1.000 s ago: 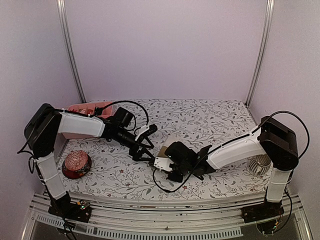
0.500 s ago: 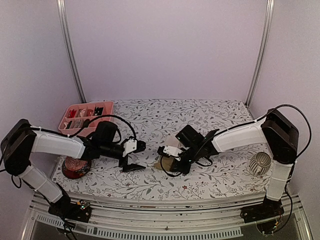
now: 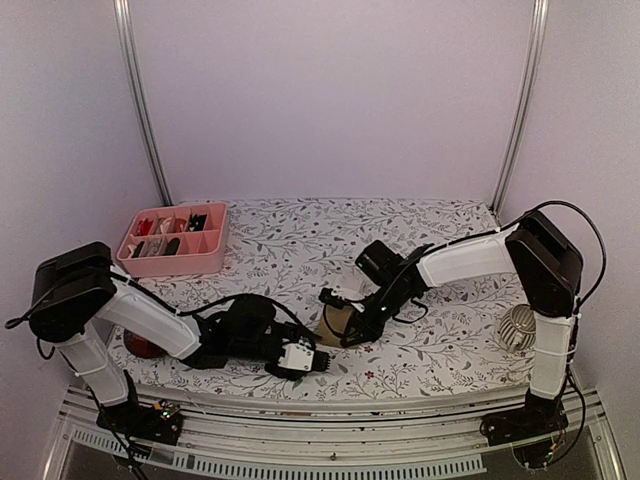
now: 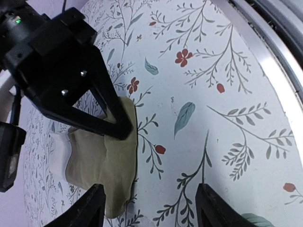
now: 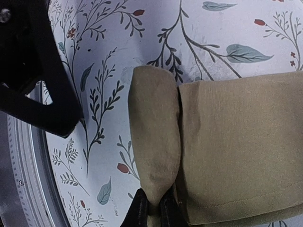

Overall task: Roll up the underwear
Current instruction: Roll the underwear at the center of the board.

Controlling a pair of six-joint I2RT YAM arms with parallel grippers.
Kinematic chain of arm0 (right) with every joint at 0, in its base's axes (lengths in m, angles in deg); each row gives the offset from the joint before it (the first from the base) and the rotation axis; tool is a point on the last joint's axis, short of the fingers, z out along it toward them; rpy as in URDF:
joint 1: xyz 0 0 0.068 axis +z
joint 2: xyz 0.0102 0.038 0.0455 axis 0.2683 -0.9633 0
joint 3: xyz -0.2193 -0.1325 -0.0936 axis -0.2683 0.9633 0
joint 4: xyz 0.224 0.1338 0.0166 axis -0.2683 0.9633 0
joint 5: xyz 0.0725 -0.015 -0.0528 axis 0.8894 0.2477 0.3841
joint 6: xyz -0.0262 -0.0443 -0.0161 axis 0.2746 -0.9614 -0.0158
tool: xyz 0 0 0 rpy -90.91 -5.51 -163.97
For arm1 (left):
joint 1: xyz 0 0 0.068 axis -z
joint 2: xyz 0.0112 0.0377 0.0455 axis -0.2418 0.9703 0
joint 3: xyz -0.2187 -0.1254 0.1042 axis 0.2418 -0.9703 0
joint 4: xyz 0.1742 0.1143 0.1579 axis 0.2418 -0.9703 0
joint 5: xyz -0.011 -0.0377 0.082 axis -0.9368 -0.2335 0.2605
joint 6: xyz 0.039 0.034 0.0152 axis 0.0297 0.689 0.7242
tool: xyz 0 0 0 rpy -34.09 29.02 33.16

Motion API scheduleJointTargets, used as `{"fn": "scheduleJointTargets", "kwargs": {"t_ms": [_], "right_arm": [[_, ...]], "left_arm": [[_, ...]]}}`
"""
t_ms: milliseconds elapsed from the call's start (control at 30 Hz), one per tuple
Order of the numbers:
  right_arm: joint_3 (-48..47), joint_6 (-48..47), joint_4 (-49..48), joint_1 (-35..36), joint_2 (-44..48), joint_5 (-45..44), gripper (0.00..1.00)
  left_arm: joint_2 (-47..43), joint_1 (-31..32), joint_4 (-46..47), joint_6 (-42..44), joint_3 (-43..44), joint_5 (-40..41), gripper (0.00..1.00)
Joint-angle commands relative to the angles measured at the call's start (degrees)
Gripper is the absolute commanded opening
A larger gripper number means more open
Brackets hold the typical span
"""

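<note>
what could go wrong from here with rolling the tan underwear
1. The right claw pinches only the near end of the rolled-over edge of the tan underwear. The cloth may slip out and the fold could fall open.
2. The left claw, jaws open, sits very close to the right claw at the same cloth edge. The two could bump if either moves in.
</note>
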Motion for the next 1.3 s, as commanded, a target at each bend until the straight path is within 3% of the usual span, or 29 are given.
{"fn": "scheduleJointTargets", "kwargs": {"t_ms": [0,200,400,700,1033,1100,1267], "right_arm": [[-1.1,0.0,3.7,-1.6,-2.8,3.9,0.07],[-2.1,-0.9,4.2,-2.2,-4.5,4.1,0.07],[-2.6,-1.6,4.4,-2.3,-5.0,3.7,0.07],[-2.6,-1.8,4.6,-2.7,-5.1,3.3,0.07],[-1.7,-2.3,4.6,-2.6,-3.4,2.6,0.09],[-0.8,-2.1,3.6,-2.7,-1.7,1.7,0.15],[3.4,-0.1,0.7,-2.7,6.1,-4.0,0.51]], "left_arm": [[5.4,2.1,10.0,4.5,1.0,10.8,0.65],[10.6,2.8,16.4,7.3,1.8,16.5,0.62],[13.5,3.7,16.5,10.6,2.1,17.2,0.6],[15.8,4.3,10.5,8.1,5.4,16.7,0.37],[16.0,4.2,-0.6,1.1,10.6,13.9,0.03],[15.7,4.1,-2.3,-0.2,11.1,13.2,0.0],[14.7,3.8,-9.6,-3.9,13.1,10.0,0.0]]}}
